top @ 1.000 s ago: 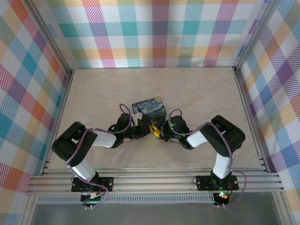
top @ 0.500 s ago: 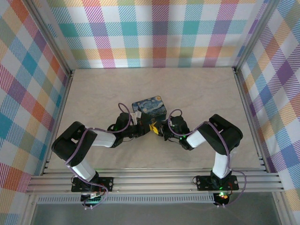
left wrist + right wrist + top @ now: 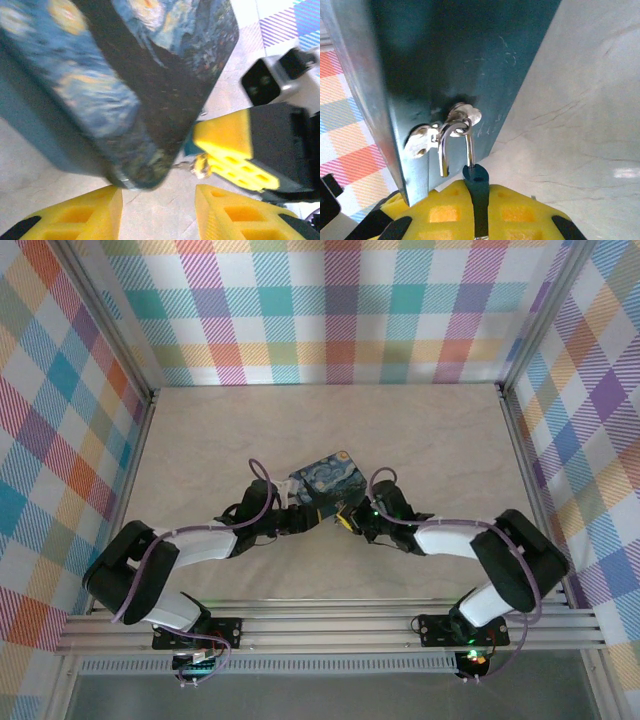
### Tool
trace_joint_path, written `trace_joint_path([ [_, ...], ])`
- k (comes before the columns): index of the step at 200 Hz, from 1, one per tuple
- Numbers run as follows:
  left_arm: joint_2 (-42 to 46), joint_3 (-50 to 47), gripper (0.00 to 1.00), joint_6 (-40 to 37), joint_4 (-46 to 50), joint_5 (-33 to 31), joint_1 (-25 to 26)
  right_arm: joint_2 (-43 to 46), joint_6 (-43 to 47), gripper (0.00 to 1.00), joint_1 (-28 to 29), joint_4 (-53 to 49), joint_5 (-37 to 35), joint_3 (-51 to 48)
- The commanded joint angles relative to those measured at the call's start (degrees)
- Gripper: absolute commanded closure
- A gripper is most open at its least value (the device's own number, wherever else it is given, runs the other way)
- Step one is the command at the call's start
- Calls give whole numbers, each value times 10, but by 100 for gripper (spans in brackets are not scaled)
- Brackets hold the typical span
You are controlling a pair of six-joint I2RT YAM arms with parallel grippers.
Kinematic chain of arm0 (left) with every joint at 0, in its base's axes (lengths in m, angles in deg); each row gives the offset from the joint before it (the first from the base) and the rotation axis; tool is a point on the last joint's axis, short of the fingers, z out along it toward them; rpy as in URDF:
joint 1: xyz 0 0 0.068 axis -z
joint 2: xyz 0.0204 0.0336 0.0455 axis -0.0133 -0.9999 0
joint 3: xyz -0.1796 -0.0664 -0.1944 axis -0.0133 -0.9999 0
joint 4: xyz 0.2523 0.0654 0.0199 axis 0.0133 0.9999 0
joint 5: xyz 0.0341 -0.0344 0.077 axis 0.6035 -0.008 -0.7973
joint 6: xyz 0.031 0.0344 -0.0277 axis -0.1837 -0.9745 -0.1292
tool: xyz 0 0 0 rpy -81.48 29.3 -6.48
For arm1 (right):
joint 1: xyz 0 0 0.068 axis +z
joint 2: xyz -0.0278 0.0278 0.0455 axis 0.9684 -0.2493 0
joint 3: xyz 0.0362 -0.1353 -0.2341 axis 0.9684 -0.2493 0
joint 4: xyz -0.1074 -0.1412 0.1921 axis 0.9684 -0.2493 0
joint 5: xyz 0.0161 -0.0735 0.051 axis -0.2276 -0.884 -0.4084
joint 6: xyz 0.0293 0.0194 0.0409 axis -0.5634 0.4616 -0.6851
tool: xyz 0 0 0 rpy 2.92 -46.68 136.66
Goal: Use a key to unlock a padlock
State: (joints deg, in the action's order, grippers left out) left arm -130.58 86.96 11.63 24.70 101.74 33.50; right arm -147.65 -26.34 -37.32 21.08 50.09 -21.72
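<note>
I read tiny blue-bodied padlock (image 3: 476,176) low centre of right-wrist view, pinched by right gripper (image 3: 479,205) | silvery shackle (image 3: 470,150) runs up-frame into hasp (image 3: 462,112) of dark night-sky tin (image 3: 460,60) | left gripper (image 3: 157,210) released, empty, bottom of left-wrist view, below tin corner

Bright, even light; tin (image 3: 100,75) blurred up close; padlock (image 3: 475,176) in focus.

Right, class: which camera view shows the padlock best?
Right wrist: the padlock is close and sharp, its shackle hooked on the tin, its blue body pinched in the right tool. Left wrist gives a blurred teal sliver; top external, too small to tell.
</note>
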Motion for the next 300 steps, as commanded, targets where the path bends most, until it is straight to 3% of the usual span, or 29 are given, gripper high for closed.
trace_joint_path([
  [1,14,4,58,-29,28,-16,3,35,103,100,-21,-160,-22,34],
  [24,13,7,58,-37,31,-19,2,42,135,100,-50,-168,5,23],
  [68,32,-3,58,-41,29,-19,3,8,171,100,-129,-107,125,-5],
  [122,86,-10,58,-65,75,-33,0,-43,316,100,-162,-187,143,65],
  [175,137,-22,58,-78,103,-51,-2,-85,265,100,-195,-96,180,36],
  [247,148,-29,58,-84,107,-59,-4,-106,309,100,-245,-44,270,40],
  [277,142,-22,58,-91,114,-56,-4,-127,400,100,-255,-121,312,82],
  [300,142,-17,58,-96,121,-60,-4,-107,486,100,-255,-229,285,127],
])
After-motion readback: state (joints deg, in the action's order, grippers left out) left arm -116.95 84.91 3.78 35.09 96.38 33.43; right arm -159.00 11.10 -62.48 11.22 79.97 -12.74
